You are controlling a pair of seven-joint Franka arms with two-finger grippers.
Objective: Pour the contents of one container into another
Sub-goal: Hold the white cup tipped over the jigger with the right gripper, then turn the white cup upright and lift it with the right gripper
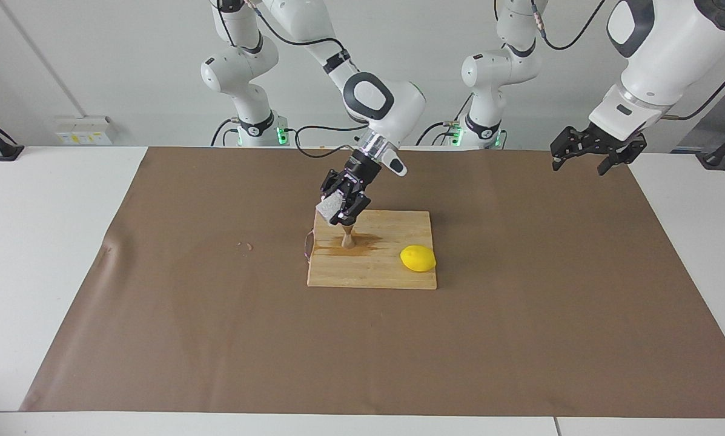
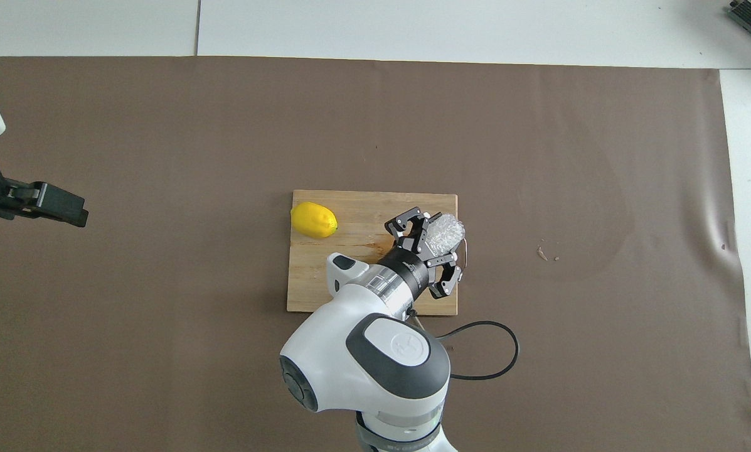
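Observation:
My right gripper (image 1: 336, 213) is shut on the white crinkly cup (image 1: 327, 209), holding it tilted just above the steel jigger (image 1: 348, 237). The jigger stands upright on the wooden board (image 1: 386, 272), toward the right arm's end of it. From overhead, the cup (image 2: 445, 231) shows in the right gripper (image 2: 435, 235), which hides the jigger. A brown wet stain (image 1: 365, 241) spreads on the board around the jigger's foot. My left gripper (image 1: 580, 165) waits open and empty in the air over the left arm's end of the brown mat, also visible from overhead (image 2: 55, 207).
A yellow lemon (image 1: 418, 258) lies on the board (image 2: 350, 207) toward the left arm's end; it also shows from overhead (image 2: 314, 220). A thin wire handle (image 1: 306, 247) sticks out of the board's edge. Small spots (image 1: 245, 246) mark the brown mat (image 1: 519, 333).

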